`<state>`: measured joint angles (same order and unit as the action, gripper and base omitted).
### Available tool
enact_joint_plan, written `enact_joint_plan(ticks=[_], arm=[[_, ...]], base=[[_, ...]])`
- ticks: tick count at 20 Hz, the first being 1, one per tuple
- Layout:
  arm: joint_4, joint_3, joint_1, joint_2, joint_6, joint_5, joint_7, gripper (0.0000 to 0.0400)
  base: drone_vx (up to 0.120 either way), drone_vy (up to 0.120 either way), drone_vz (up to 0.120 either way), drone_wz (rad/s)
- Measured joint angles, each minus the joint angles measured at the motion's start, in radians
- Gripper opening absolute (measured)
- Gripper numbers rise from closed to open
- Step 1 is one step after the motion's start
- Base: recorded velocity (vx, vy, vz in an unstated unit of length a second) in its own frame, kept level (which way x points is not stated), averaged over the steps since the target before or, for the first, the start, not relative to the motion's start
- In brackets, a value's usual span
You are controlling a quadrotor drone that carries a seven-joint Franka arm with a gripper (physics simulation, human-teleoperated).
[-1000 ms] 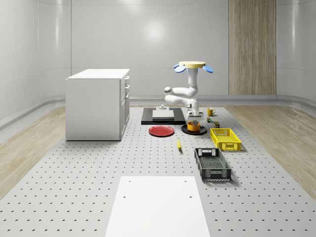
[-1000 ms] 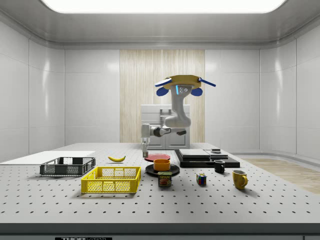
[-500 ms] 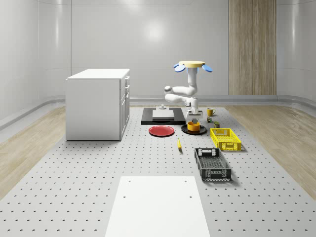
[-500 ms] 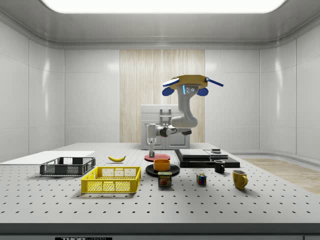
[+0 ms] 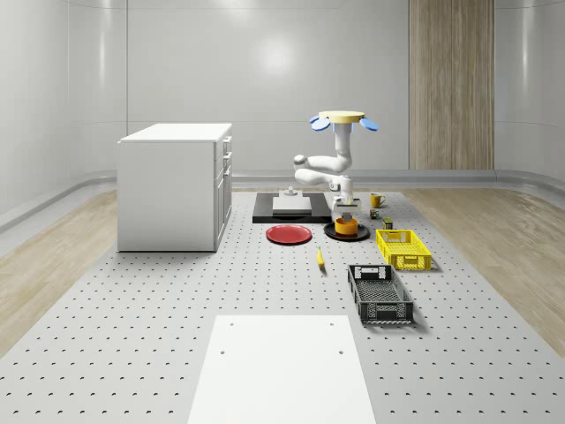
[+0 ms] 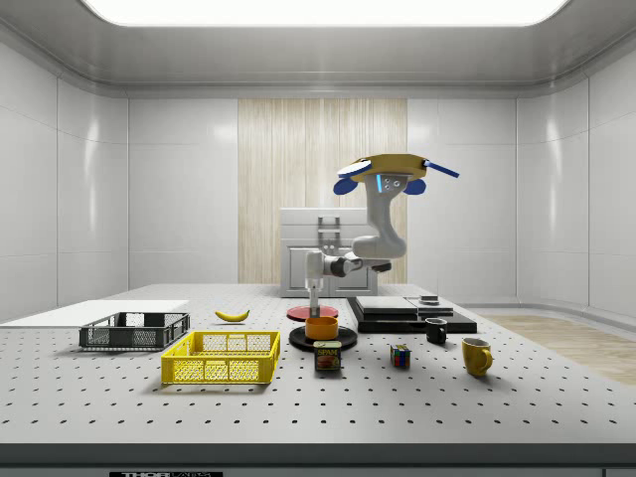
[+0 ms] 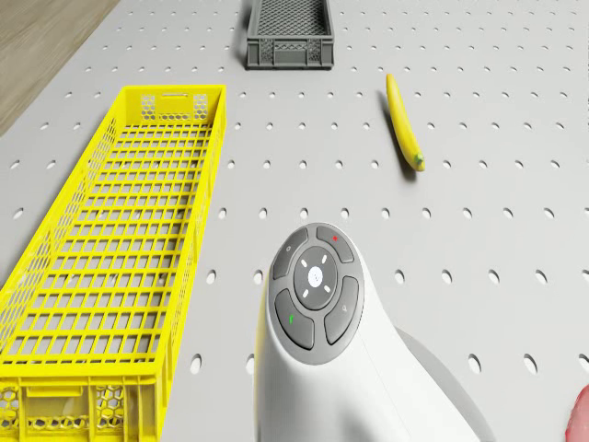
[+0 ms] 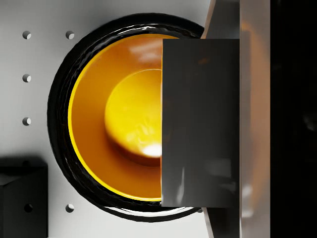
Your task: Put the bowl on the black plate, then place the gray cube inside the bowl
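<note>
Perforated grey bench [image 6: 556, 397] in a pale-walled room with one wood-panelled strip. Items are placed by the black plate [image 6: 323, 340], running from the side view's left to its right.

- Well off to the plate's left: a black crate [image 6: 134, 331], then a banana [image 6: 233, 316], then a yellow crate [image 6: 223, 358] nearer the camera.
- On the plate: the orange bowl [image 6: 321, 327], seated upright. First step judged complete.
- Directly above the bowl: the claw [image 6: 316, 304], pointing straight down. It is clenched on the gray cube [image 8: 200, 124]. In the wrist view the cube overlaps one side of the bowl's cavity and reaches past its rim there, so it looks off-centre.
- Just behind the plate: a red plate [image 6: 313, 312].
- Just in front of the plate: a can [image 6: 328, 357].
- Above and to the plate's right: the drone [image 6: 390, 174], hovering, its arm reaching down and leftward to the bowl.
- Right of the plate: a multicoloured puzzle cube [image 6: 399, 356], a black mug [image 6: 436, 330], and a yellow mug [image 6: 476, 356], the last well apart.

Step in hand: placing the cube in the bowl. The cube is held above the bowl and not yet released. My judgement is that the next move calls for centring the cube over the cavity, a short descent, then opening the claw. Releasing while off-centre risks the cube striking the rim and tipping out.

Writing: the can reads "SPAM". Lettering on the bench's front edge is too small to read. No other markings noted.
</note>
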<state>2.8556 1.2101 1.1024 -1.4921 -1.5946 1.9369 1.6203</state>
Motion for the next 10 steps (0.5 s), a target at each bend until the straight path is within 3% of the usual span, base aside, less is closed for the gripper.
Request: enact_joint_plan(ticks=[2,4,10], arm=[[0.000,0.000,0.000,-0.001,-0.001,0.000,0.000,0.0251],[0.000,0.000,0.000,-0.001,-0.001,0.000,0.000,0.0251],[-0.014,-0.041,0.008,-0.004,-0.020,0.038,0.000,0.0251]], base=[[-0.120,0.000,-0.120,0.000],[-0.100,0.000,0.000,0.000],[0.000,0.000,0.000,0.000]])
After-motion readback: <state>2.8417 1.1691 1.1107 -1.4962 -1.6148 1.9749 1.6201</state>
